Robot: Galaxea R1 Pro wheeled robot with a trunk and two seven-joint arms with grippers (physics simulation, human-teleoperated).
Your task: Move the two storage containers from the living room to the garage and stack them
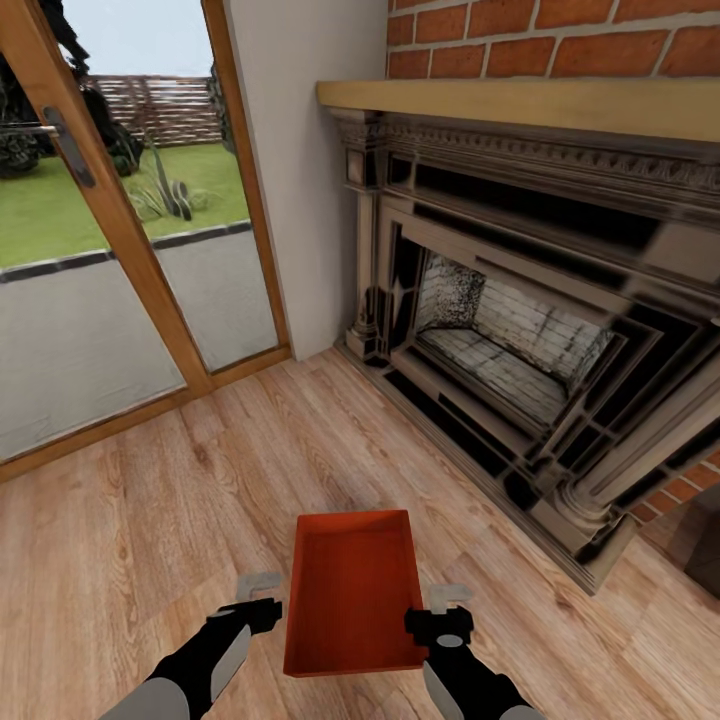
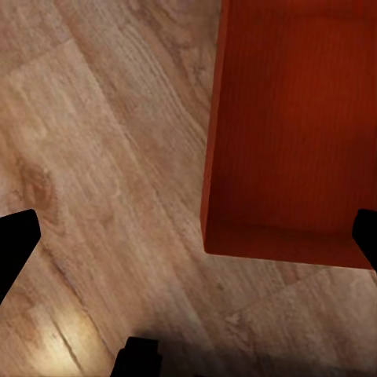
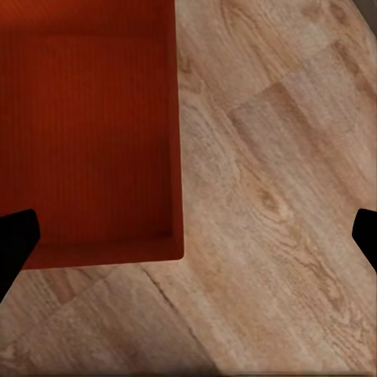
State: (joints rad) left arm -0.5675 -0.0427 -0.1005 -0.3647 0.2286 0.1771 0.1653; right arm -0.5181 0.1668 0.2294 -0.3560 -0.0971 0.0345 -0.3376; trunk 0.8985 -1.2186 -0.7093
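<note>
One orange-red storage container [image 1: 352,590] sits lidless and empty on the light wood-plank floor [image 1: 150,520] of the living room, just in front of me. My left gripper [image 1: 262,598] hovers open beside its left wall, near the close corner [image 2: 236,236]. My right gripper [image 1: 445,610] is open at its right wall, close to or touching it. In the right wrist view the container's corner [image 3: 94,157] lies between the spread fingers of the right gripper [image 3: 191,239]. In the left wrist view the left gripper [image 2: 191,239] spans floor and container edge. The garage is out of view.
A dark ornate fireplace [image 1: 540,330] under red brick [image 1: 560,40] and a wood mantel fills the right side. A wood-framed glass door [image 1: 120,230] to a yard stands at the left, with a white wall section [image 1: 300,150] between. A dark object [image 1: 702,540] sits at the right edge.
</note>
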